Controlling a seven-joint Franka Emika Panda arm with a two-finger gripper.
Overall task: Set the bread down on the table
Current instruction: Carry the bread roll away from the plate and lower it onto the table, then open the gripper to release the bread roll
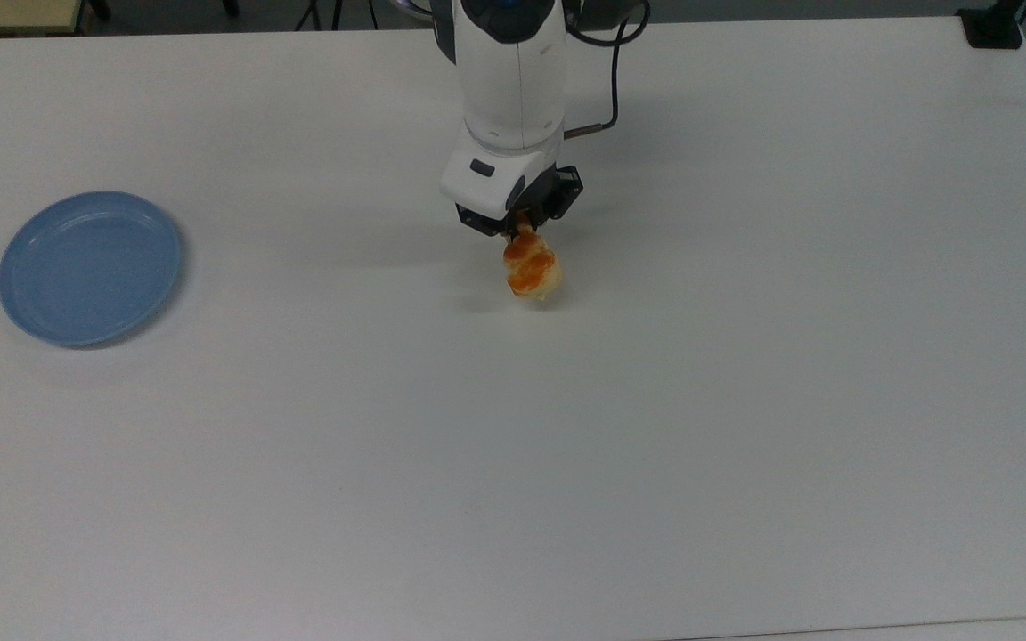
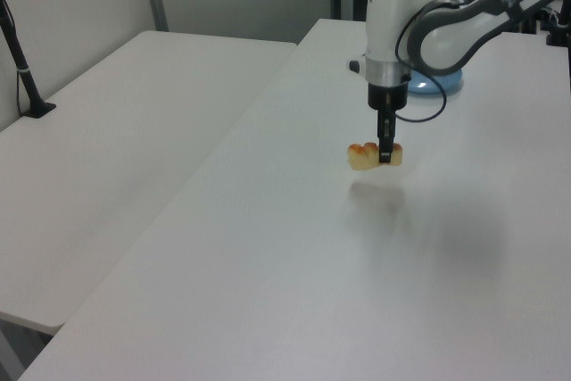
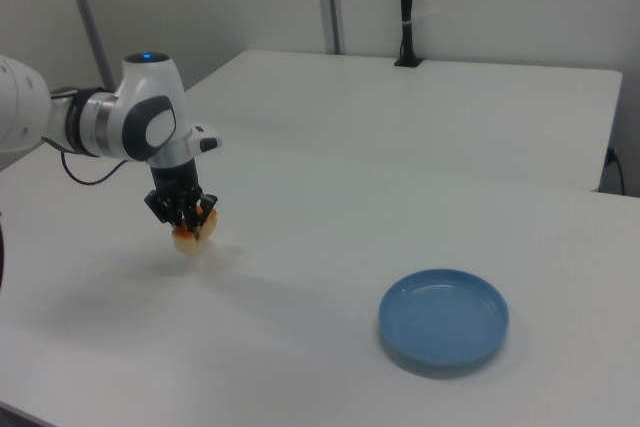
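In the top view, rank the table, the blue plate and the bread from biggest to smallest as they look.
1. table
2. blue plate
3. bread, held in the pincer

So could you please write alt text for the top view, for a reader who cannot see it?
A white robot arm's hand holds the bread, a small pale-yellow bun with orange-brown glaze, just above the middle of a plain white table. An empty blue plate sits far off near the top view's left edge.
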